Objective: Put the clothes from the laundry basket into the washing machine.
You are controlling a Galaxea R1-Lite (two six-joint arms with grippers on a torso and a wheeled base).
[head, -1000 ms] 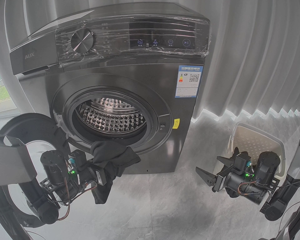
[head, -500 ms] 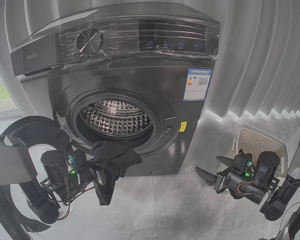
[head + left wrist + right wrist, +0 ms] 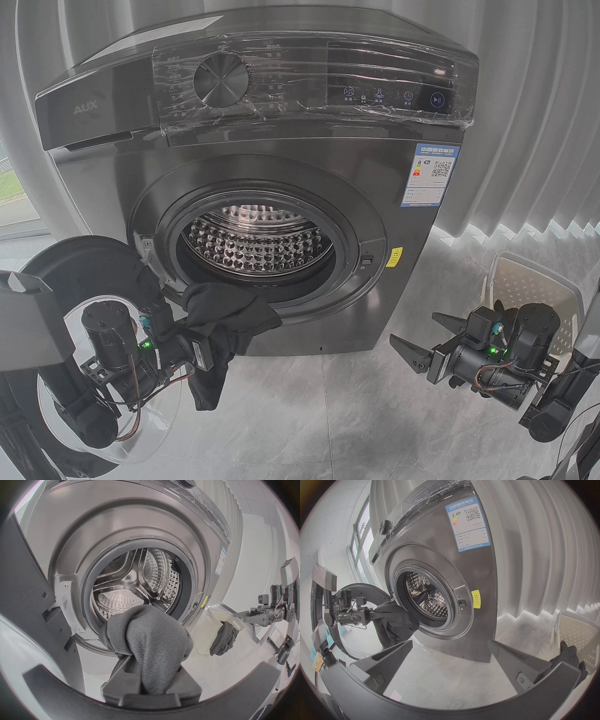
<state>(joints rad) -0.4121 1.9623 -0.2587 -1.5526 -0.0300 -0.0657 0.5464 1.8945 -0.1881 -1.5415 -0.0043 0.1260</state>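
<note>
Garment [image 3: 228, 312], black, hangs clamped in the left gripper [image 3: 151, 683] at the lower rim of the washing machine's [image 3: 262, 156] open mouth. The right gripper [image 3: 415, 329] is spread and empty beside the laundry basket [image 3: 537, 281]. Grey tiled floor [image 3: 350, 412], white curtain [image 3: 531, 125] behind.

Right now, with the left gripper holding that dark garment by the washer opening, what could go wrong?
The dark garment hangs partly below the drum opening, so its end may snag on the rim or fall to the floor. The left gripper sits close to the open door and might bump it.
</note>
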